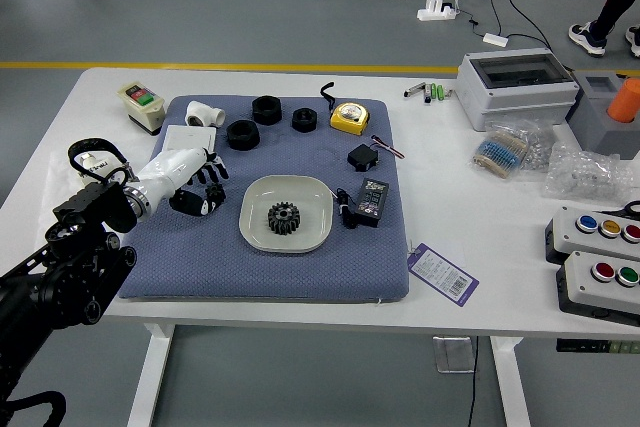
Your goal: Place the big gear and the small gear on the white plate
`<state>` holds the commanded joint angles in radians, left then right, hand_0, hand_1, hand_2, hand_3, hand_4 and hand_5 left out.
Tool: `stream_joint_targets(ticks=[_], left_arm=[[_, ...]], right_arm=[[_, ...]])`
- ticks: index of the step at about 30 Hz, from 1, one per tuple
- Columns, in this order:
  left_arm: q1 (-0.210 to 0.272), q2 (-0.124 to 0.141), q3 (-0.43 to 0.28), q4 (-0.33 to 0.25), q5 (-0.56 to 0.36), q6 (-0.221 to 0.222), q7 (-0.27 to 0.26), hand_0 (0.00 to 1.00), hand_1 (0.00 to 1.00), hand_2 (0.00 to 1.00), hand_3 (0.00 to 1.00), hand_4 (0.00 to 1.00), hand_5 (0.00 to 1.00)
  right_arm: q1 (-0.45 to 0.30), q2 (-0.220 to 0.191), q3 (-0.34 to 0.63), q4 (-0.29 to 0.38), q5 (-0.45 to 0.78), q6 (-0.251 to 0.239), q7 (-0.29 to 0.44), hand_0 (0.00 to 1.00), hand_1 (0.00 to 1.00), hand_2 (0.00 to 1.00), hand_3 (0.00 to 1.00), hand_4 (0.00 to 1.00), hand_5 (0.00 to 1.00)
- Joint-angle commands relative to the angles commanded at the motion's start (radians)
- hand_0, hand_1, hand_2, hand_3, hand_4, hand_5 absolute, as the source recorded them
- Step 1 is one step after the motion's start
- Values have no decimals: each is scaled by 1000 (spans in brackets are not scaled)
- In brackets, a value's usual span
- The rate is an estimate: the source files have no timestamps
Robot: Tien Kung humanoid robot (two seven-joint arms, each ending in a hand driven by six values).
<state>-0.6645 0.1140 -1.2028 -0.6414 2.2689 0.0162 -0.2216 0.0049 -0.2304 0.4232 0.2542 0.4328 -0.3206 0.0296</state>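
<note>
Well, gray floor stretches beyond the white table, the left hand, fingers parted, near the small gear.

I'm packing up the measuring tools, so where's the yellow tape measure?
In the head view, the tape measure sits at the blue mat's far right corner.

The black left arm extends from the picture's left edge forward and inward over the table, its wrist angled inward and the white-backed left hand held low, fingers partly bent forward, thumb extended nearer the robot, opposite them.
</note>
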Motion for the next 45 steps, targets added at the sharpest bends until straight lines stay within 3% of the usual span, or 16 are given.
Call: stream_joint_targets(ticks=[1,17,18,19,23,26,36,38,42,43,45], left_arm=[[0,0,0,1,0,-1,0,335,461,516,564,680,2],[6,7,9,-7,0,-10,-6,300,390,455,535,608,2],[7,9,10,-15,0,-10,-6,300,390,455,535,608,2],[7,10,10,-18,0,-10,-6,283,326,406,488,668,2],[9,14,11,-39,0,-10,-6,283,326,406,488,668,2],[13,20,18,-91,0,-8,-7,281,310,391,479,664,2],[14,20,114,-229,-5,6,-10,283,307,388,475,667,2],[7,17,141,-235,-15,14,-12,283,307,387,478,670,2],[-31,-7,209,-190,-16,28,-14,283,307,387,478,670,2],[-34,-9,213,-186,-16,29,-14,307,366,437,526,605,2],[-41,-18,223,-174,-11,31,-11,307,366,437,526,605,2]], right_arm=[[0,0,0,0,0,0,0,688,707,748,564,790,643],[2,0,1,-1,-3,2,-1,688,705,749,564,790,643],[3,0,1,-1,-3,1,-1,688,705,749,564,790,643],[3,0,1,-1,-3,1,-1,686,707,748,564,790,643],[3,0,1,-1,-3,2,-1,686,707,748,564,790,643],[2,0,1,-2,-3,2,-1,686,707,749,564,790,643],[2,0,-1,-2,-3,2,-1,687,707,749,564,790,643],[2,0,0,-2,-2,1,-1,687,707,748,564,790,643],[2,0,-4,-1,-3,1,-1,687,707,748,564,790,643],[2,0,-4,-1,-4,1,-1,688,707,748,564,790,642],[1,0,-5,-1,-1,1,-1,688,707,748,564,790,642]])
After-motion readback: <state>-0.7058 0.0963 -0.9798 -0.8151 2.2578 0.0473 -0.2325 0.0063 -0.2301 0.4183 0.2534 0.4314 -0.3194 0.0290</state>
